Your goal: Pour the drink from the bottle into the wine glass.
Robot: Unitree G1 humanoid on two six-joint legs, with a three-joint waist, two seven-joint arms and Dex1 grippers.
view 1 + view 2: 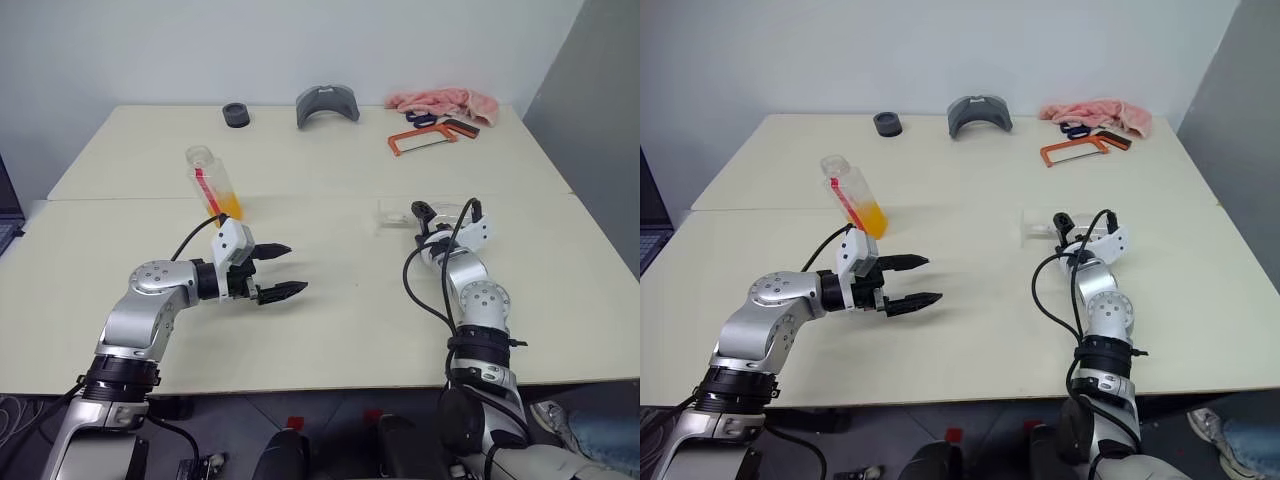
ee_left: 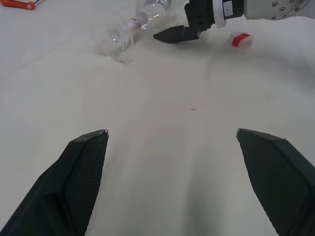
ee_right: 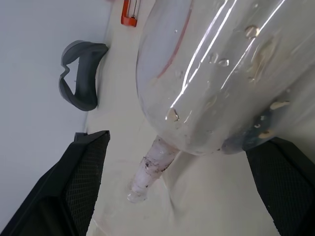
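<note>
Bottle [image 1: 213, 183]: upright, left of table [image 1: 330, 320] middle, no cap, drink [image 1: 229, 205] low inside.
Glass [image 1: 398, 215]: lying on its side, right of middle.
Right gripper [image 1: 447, 212]: fingers wide apart, around glass bowl.
Left gripper [image 1: 284, 270]: fingers apart, empty, just in front of bottle.
Cap [image 2: 240, 40]: on table by right gripper.

1 bottle [image 1: 213, 181], 1 wine glass [image 1: 420, 214], 1 loose cap [image 2: 240, 40], 1 hacksaw [image 1: 423, 139], 1 pink towel [image 1: 446, 102], 2 pincers.

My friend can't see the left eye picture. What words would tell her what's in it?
An upright bottle of orange drink stands on a pale table. The left end effector is open beside it; the right end effector reaches a wine glass lying on its side.
</note>
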